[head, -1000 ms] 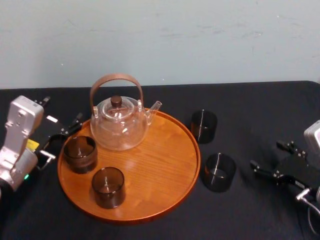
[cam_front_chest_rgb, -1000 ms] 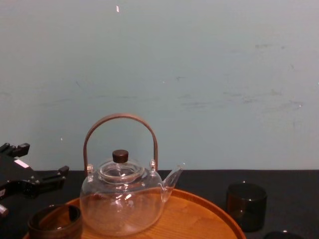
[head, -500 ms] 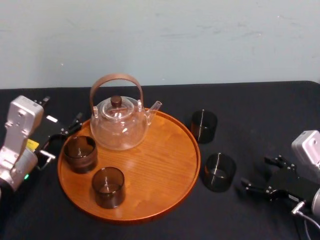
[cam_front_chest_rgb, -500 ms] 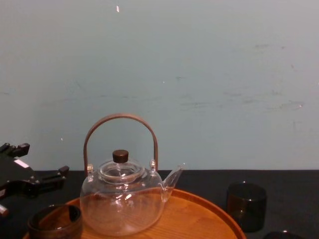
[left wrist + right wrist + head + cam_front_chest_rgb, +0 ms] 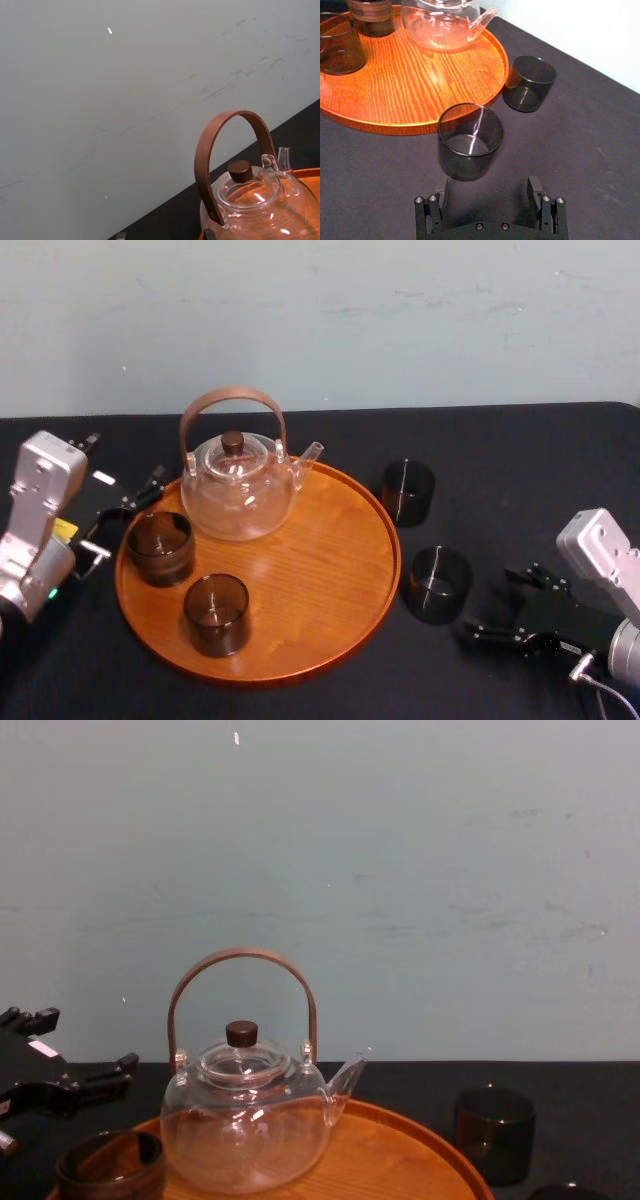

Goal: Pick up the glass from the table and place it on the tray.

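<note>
Standing upright on the black tablecloth (image 5: 500, 450), the glass (image 5: 437, 583) (image 5: 470, 141) is a dark, see-through tumbler, near the right edge of the tray (image 5: 330, 570) (image 5: 420, 85) but not on it. A narrow strip of cloth shows between the glass and the tray's rim.

The right gripper (image 5: 495, 602) (image 5: 489, 192) sits low over the cloth just to the right of the glass, pointing at it. Its two black fingers are spread wide, wider than the glass, and hold nothing. In the right wrist view the glass stands just ahead of the fingertips and lined up with the gap between them. The fingers do not appear to touch it.

A second glass (image 5: 407, 492) (image 5: 529, 83) (image 5: 493, 1134) of the same kind stands farther back on the cloth, also just beside the tray's rim.

The tray is round, orange-brown wood with a low rim. On it, toward the back, stands a clear teapot (image 5: 238, 488) (image 5: 442, 22) (image 5: 245, 1135) (image 5: 255, 200) with a brown hoop handle and a dark knob on its lid. Its spout points to the robot's right. Two more dark glasses stand on the left part of the tray, one (image 5: 160, 547) (image 5: 110, 1165) close by the teapot and one (image 5: 216, 614) nearer the robot.

The left gripper (image 5: 112, 502) rests off the tray's left side, near its rim, holding nothing that can be seen. A pale wall (image 5: 320, 320) rises behind the table.
</note>
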Controlling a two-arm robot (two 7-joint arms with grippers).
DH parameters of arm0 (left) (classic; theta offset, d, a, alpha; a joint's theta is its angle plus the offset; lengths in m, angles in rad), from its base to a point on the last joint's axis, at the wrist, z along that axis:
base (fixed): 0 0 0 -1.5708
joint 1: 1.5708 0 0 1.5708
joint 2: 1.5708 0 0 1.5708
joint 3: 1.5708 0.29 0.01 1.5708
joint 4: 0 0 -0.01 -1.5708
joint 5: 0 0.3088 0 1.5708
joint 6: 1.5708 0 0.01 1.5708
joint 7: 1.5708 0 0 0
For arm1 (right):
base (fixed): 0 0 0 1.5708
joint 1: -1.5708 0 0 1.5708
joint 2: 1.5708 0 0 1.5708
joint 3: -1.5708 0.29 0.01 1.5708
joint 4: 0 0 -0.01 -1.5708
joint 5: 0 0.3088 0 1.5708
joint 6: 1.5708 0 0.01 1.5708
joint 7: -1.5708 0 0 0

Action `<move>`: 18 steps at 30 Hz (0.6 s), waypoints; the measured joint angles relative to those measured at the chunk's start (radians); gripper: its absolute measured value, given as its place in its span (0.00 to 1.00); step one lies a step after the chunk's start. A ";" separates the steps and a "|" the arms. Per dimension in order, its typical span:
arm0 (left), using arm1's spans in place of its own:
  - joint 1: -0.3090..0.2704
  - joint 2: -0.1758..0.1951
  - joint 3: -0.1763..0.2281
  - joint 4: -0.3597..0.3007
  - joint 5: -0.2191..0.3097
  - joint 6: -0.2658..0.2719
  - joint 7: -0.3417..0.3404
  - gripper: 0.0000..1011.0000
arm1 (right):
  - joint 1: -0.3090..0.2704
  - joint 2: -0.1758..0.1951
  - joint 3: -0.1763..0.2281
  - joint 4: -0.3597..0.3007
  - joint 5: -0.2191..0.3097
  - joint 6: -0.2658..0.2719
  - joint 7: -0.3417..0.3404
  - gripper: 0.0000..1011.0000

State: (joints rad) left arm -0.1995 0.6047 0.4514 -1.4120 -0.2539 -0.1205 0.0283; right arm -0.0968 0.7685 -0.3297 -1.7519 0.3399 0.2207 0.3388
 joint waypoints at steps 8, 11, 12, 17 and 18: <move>0.000 0.000 0.000 0.000 0.000 0.000 0.000 0.99 | 0.014 -0.024 -0.004 0.004 -0.017 0.026 0.026 0.99; 0.000 0.000 0.000 0.000 0.000 0.000 0.000 0.99 | 0.021 -0.035 -0.004 0.008 -0.022 0.030 0.034 0.99; 0.000 0.000 0.000 0.000 0.000 0.000 0.000 0.99 | 0.023 -0.038 -0.004 0.009 -0.023 0.031 0.037 0.99; 0.000 0.000 0.000 0.000 0.000 0.000 0.000 0.99 | 0.035 -0.055 -0.007 0.018 -0.035 0.038 0.051 0.99; 0.000 0.000 0.000 0.000 0.000 0.000 0.000 0.99 | 0.037 -0.058 -0.008 0.020 -0.036 0.039 0.053 0.99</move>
State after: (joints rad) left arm -0.1995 0.6047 0.4514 -1.4120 -0.2539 -0.1206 0.0283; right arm -0.0593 0.7103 -0.3379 -1.7322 0.3035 0.2594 0.3921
